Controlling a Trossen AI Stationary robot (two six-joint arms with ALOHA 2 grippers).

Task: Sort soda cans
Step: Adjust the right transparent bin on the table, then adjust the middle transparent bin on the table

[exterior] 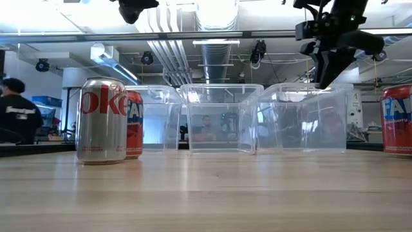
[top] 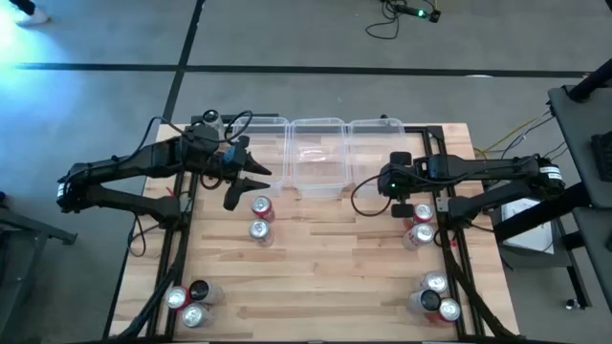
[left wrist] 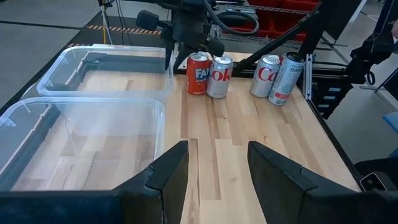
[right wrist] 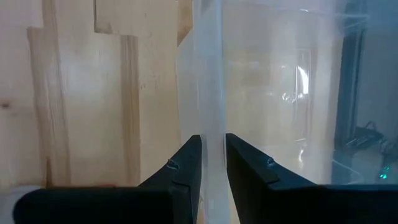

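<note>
Worktop (top: 316, 277): pale butcher-block wood in glued strips, smooth, rectangular, on a dark metal frame.

Bins: three clear rectangular thin-walled plastic bins in a row along the far edge, left bin (top: 263, 143), middle bin (top: 318, 158), right bin (top: 376, 143); glossy, rounded rims; nothing seen inside any of them.

Cans, general: small cylindrical metal drink cans with mostly silver tops, all upright on the bare wood, none in a bin.

Cans, centre-left: red can (top: 262, 207) and silver can (top: 259, 231) touching, just in front of the left bin; low view shows the silver "Coke" body before the red one.

Cans, right edge: red can (top: 423, 212) and silver can (top: 417, 235) close together, near the right bin.

Cans, near-left corner: cluster of three (top: 191, 301), including one black (top: 200, 290).

Cans, near-right corner: cluster of three (top: 436, 296), two silver tops and one black top; one red-sided.

Left gripper (top: 251, 183): dark, matte, angular; above the worktop at the left bin's front corner, jaws spread wide, holding nothing.

Right gripper (right wrist: 213, 163): dark, wedge-shaped jaws nearly closed, pinching the thin clear wall of the right bin at its front edge.
</note>
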